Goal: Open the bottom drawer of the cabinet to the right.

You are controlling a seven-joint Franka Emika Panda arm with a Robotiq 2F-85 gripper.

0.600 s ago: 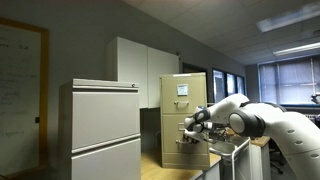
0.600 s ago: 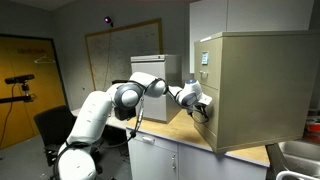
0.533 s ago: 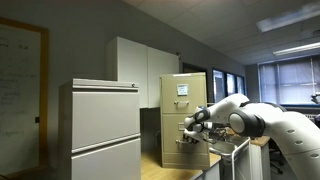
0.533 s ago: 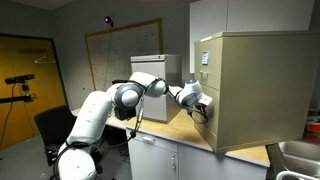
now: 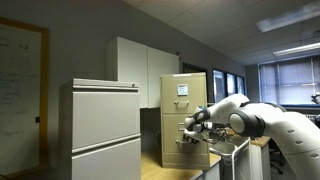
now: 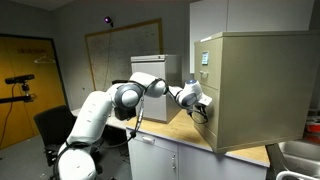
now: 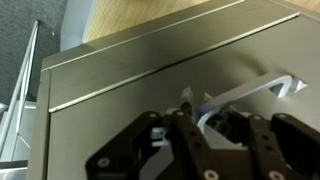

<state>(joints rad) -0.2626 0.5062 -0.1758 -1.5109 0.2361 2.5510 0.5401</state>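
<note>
Item: narrow beige cabinet [image 5: 183, 100], standing on a wooden worktop [image 6: 246, 154]. Bottom drawer [image 5: 178, 155] is shut, its front flush with the drawer above. The end effector [image 7: 215, 128] is up against that front, well below the upper seam, and in the wrist view its fingers sit either side of the near end of the bright curved handle [image 7: 252, 92]. Whether they pinch the handle or only bracket it, I cannot tell. Hazards, as I judge them: a shallow hold slipping off the handle on the pull; an off-axis pull binding the drawer; the freestanding cabinet sliding or tipping forward should the drawer stick.
</note>
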